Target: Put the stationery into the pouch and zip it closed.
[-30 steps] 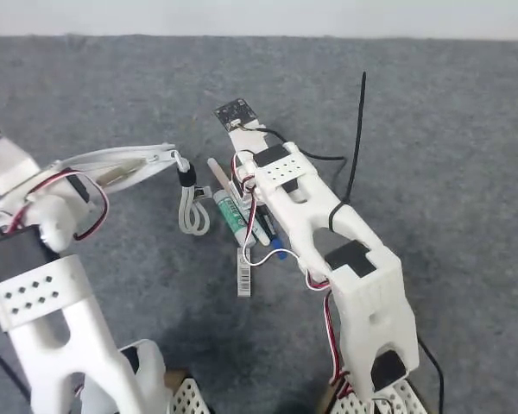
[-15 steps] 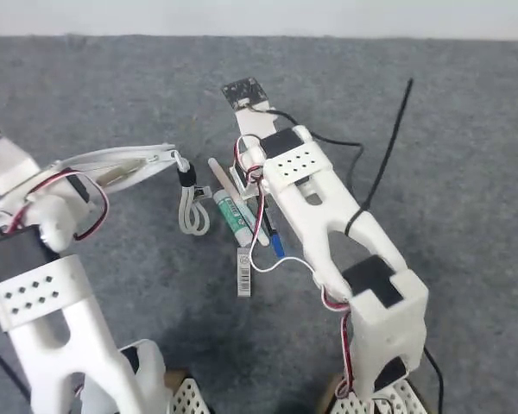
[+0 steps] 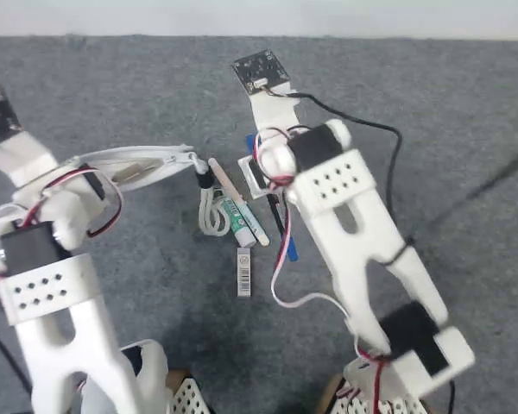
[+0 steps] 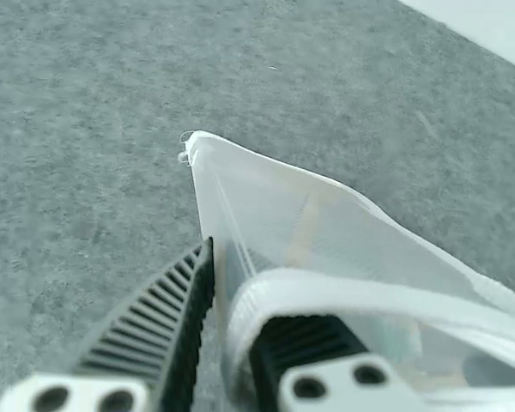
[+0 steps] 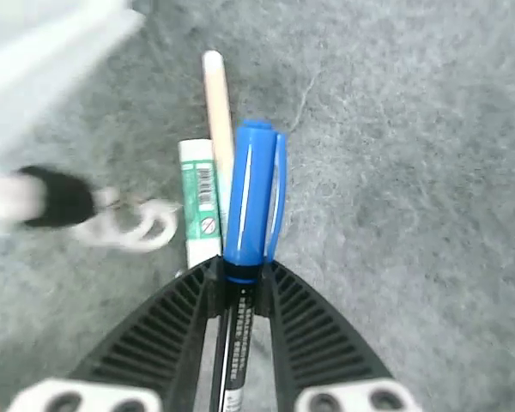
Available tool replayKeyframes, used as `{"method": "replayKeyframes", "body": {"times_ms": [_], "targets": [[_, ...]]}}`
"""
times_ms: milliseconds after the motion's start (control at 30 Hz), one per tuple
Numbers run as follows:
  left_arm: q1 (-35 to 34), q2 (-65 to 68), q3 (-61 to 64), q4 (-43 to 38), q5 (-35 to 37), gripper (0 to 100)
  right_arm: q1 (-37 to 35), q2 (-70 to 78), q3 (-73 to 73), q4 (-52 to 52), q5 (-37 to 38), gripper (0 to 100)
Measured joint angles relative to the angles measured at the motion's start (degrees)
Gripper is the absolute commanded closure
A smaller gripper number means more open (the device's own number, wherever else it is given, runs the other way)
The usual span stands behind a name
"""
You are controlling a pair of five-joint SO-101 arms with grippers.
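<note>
left gripper (image 4: pixel 232 292): fingers (image 4: pixel 167 326) pinched on the rim of the pouch, over the left half of the tabletop
pouch (image 3: pixel 142 166): white and translucent, held roughly level, its zip end pointing toward the middle of the tabletop
zip pull (image 3: pixel 205 178): black, at the pouch's tip, with a white cord loop (image 3: pixel 211 216) hanging from it
right gripper (image 5: pixel 240 273): fingers clamped on the blue pen, near the middle of the tabletop
blue pen (image 5: pixel 251 197): black barrel between the fingers, capped end jutting past the fingertips
green-and-white tube (image 3: pixel 236 216): lying near the middle of the tabletop, just beside the cord loop
cream stick (image 3: pixel 227 185): lying along the tube, touching it
barcode label (image 3: pixel 243 272): flat on the tabletop, on the tube's near-edge side
tabletop (image 3: pixel 466 103): covered in grey felt
</note>
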Motion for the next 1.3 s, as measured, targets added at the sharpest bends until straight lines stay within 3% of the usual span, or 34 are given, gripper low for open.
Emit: {"method": "replayKeyframes", "body": {"times_ms": [333, 533, 1033, 1300], "targets": [[6.07, 0.00, 0.00, 0.00, 0.18, 99, -3.34, -14.86, 3.25, 3.34, 0.00, 99.2], [8.18, 0.00, 0.00, 0.00, 0.18, 99, -8.09, -27.25, 12.40, -1.49, -7.47, 99.2], [8.26, 0.00, 0.00, 0.00, 0.18, 99, -10.02, -57.14, 47.30, -35.43, -22.42, 99.2], [8.26, 0.00, 0.00, 0.00, 0.18, 99, -10.02, -64.79, 62.59, -57.58, -23.38, 99.2]]}}
